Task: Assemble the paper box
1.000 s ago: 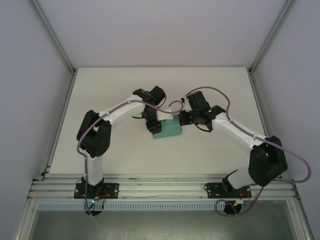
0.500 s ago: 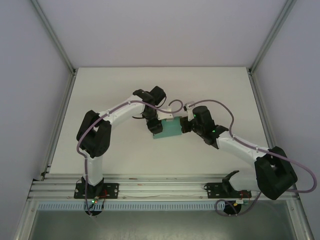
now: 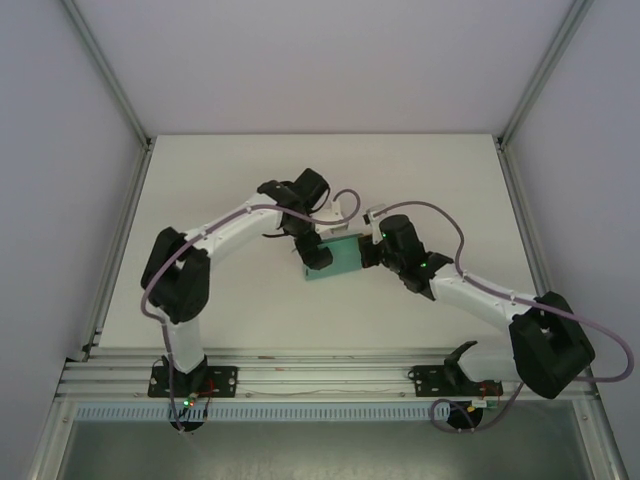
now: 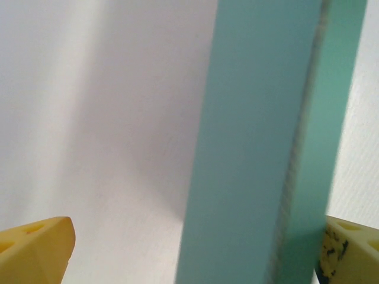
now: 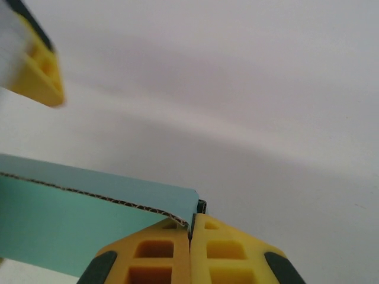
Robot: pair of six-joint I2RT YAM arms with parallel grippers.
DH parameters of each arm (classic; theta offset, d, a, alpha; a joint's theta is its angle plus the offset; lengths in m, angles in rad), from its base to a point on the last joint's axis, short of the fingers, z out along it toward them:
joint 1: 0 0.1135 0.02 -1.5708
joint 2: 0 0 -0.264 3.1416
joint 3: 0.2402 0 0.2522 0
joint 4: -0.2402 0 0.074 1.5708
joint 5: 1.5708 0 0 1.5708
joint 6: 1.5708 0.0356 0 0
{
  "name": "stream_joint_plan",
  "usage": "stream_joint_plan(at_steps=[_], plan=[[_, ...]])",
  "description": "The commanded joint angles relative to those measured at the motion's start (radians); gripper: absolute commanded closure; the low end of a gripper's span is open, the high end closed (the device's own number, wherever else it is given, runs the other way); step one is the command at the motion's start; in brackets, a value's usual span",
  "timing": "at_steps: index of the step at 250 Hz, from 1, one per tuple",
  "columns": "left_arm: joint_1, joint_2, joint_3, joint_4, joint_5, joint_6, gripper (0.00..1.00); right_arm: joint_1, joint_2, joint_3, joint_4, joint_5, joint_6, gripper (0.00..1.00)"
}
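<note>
The teal paper box (image 3: 343, 258) sits near the middle of the white table, between the two arms. My left gripper (image 3: 314, 254) is at its left end, open wide. In the left wrist view a teal box wall (image 4: 260, 148) stands upright between the yellow fingertips (image 4: 37, 248), close to the right-hand one. My right gripper (image 3: 367, 250) is at the box's right end. Its yellow fingers (image 5: 160, 254) are pressed together, with the corrugated edge of a teal box wall (image 5: 71, 219) nipped in their seam. The left gripper's fingertip (image 5: 38, 71) shows blurred beyond.
The white table (image 3: 420, 180) stretches out bare behind and to both sides of the box. Grey walls and aluminium frame posts (image 3: 110, 90) close it in. The arm bases stand on the rail (image 3: 320, 378) at the near edge.
My left gripper has opened wide and let go of the box's left end, its arm shifting slightly. The right arm came down lower on the box's right end and keeps its fingers shut.
</note>
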Motion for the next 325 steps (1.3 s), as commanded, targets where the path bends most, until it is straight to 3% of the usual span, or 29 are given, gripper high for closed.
stream_joint_plan(at_steps=[1, 33, 64, 119, 190, 211, 227, 268, 295, 325], plan=[[0.0, -0.111, -0.065, 0.087, -0.15, -0.177, 0.0, 0.033, 0.03, 0.038, -0.157, 0.128, 0.02, 1.0], [0.002, -0.206, -0.165, 0.133, -0.279, -0.349, 0.0, 0.065, 0.054, 0.079, -0.198, 0.177, 0.046, 1.0], [0.022, -0.281, -0.26, 0.174, -0.279, -0.44, 0.01, 0.079, 0.086, 0.121, -0.238, 0.196, 0.073, 1.0], [0.055, -0.284, -0.276, 0.16, -0.171, -0.476, 0.54, 0.09, 0.114, 0.159, -0.286, 0.202, 0.076, 1.0], [0.057, -0.24, -0.249, 0.199, -0.11, -0.428, 0.59, 0.093, 0.127, 0.177, -0.314, 0.194, 0.075, 1.0], [0.058, -0.223, -0.237, 0.189, -0.111, -0.429, 0.71, 0.094, 0.127, 0.183, -0.324, 0.196, 0.076, 1.0], [0.057, -0.21, -0.217, 0.166, -0.104, -0.443, 0.91, 0.096, 0.126, 0.186, -0.329, 0.196, 0.077, 1.0], [0.056, -0.217, -0.235, 0.192, -0.043, -0.469, 0.92, 0.102, 0.129, 0.187, -0.344, 0.197, 0.081, 1.0], [0.056, -0.22, -0.24, 0.196, -0.045, -0.49, 1.0, 0.115, 0.132, 0.186, -0.349, 0.209, 0.087, 1.0], [0.056, -0.218, -0.224, 0.183, -0.047, -0.532, 1.0, 0.136, 0.127, 0.184, -0.364, 0.266, 0.084, 1.0]])
